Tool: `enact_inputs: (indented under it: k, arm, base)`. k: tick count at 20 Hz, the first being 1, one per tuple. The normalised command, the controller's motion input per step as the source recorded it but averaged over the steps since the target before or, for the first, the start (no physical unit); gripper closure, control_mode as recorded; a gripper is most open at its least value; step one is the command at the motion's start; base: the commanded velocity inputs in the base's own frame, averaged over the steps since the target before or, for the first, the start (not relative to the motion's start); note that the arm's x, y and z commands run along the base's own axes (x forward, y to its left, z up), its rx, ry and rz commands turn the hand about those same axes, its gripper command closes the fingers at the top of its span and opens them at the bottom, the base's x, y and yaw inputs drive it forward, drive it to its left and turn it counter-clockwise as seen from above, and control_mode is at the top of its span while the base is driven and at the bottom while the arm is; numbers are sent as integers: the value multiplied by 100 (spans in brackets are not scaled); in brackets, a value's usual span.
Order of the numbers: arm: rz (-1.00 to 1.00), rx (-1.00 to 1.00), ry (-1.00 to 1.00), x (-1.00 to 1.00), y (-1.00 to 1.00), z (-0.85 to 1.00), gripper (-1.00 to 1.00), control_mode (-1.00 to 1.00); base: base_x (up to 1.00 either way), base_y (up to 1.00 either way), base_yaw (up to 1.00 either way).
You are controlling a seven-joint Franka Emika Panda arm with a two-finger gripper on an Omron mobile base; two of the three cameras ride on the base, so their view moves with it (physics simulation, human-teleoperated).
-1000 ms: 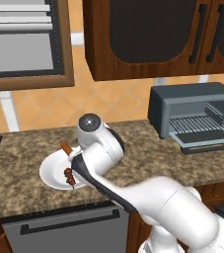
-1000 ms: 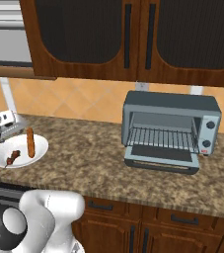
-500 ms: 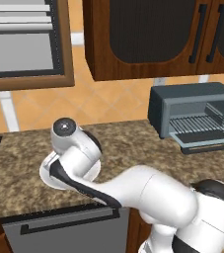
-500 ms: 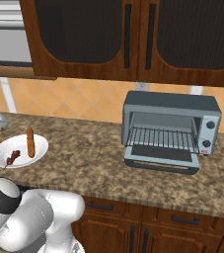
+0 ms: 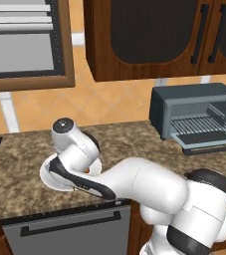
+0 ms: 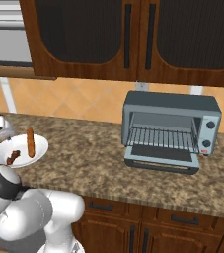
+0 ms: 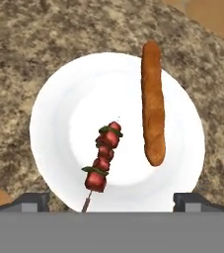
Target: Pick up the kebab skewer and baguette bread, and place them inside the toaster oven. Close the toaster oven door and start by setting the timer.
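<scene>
The kebab skewer (image 7: 102, 159) lies on a white plate (image 7: 59, 108), its red chunks near the plate's middle. To its right on the same plate lies the long baguette bread (image 7: 153, 104). My gripper (image 7: 111, 201) hangs open straight above the plate, fingertips wide apart and holding nothing. From the right base, the plate (image 6: 38, 142) with baguette (image 6: 30, 142) and skewer (image 6: 13, 157) sits at the counter's left end. The toaster oven (image 6: 170, 106) stands far to the right, and the toaster oven door (image 6: 160, 160) lies folded down open. In the left base view my arm covers most of the plate (image 5: 49, 175).
Granite counter (image 6: 84, 153) stretches between the plate and the oven. Dark wooden cabinets (image 5: 159, 35) hang above and a wooden-framed window (image 5: 20, 45) is at the left. Two knobs (image 6: 207, 134) sit on the oven's right side. A dishwasher front (image 5: 64, 229) lies below the counter edge.
Over the last second the arm's wrist shifted only slightly left over the plate. The jaws stayed open. Plate, food and oven did not move.
</scene>
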Motion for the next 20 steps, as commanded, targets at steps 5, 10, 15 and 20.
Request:
enact_inputs:
  k: [5, 10, 15, 20]
  arm:
    - [-27, 11, 25, 2, 5, -61, -100, -100]
    - [-21, 3, 17, 31, 0, -51, -100, -100]
    - [-24, 0, 7, 0, 8, -25, -100, -100]
    - [-21, 0, 10, 0, 2, -31, -100, -100]
  base:
    - [0, 0, 0]
    - [0, 0, 0]
    - [0, 0, 0]
    - [0, 0, 0]
